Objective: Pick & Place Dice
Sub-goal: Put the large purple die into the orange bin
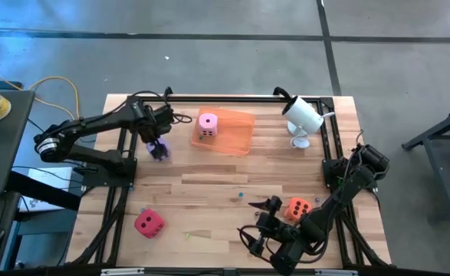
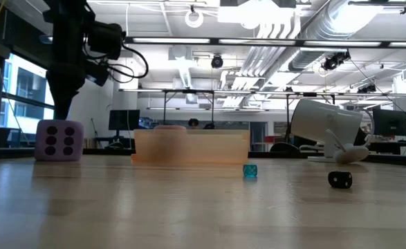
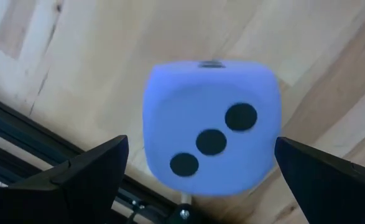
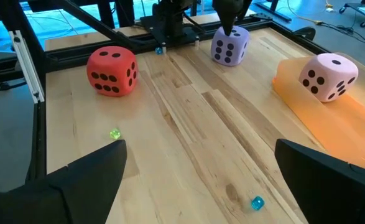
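The soft lavender-purple cube die [image 3: 211,129] sits on the wooden table [image 1: 209,203] at its far left, directly beneath the left gripper [image 1: 158,149], whose fingers stand spread wide on either side of it, grasping nothing; only the left wrist view shows its three-pip top. The pink die [image 1: 207,126] rests on the translucent orange tray [image 1: 236,136] at the far middle. The red die [image 1: 149,223] lies near left, and the orange die [image 1: 298,208] near right beside the right gripper [image 1: 257,239], likewise spread and empty.

Lavender die [image 1: 160,151] mostly hidden under left gripper [image 1: 158,147] in high view — colour barely shows. Orange die [image 1: 299,208] partly covered by right arm. Low view: pink die [image 2: 169,127] only blur behind orange tray [image 2: 191,147].
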Tool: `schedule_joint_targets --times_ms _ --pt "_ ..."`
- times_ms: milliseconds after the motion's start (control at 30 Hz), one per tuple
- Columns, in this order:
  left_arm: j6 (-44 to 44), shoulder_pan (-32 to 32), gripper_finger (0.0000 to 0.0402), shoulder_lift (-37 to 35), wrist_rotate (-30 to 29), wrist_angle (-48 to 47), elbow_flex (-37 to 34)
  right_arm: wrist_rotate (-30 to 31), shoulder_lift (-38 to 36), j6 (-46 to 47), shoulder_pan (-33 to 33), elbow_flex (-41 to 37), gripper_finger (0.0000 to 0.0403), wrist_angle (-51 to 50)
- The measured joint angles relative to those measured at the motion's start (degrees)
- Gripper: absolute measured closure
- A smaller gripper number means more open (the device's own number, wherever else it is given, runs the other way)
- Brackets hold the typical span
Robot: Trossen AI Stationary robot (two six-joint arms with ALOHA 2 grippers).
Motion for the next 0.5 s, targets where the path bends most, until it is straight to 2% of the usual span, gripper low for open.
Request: schedule_joint_targets --times_ms 500 --pt "0.07 0.39 0.0008 -0.11 2.73 2.74 -2.29 0.08 0.0 0.22 -0.03 0.0 0.0004 0.0"
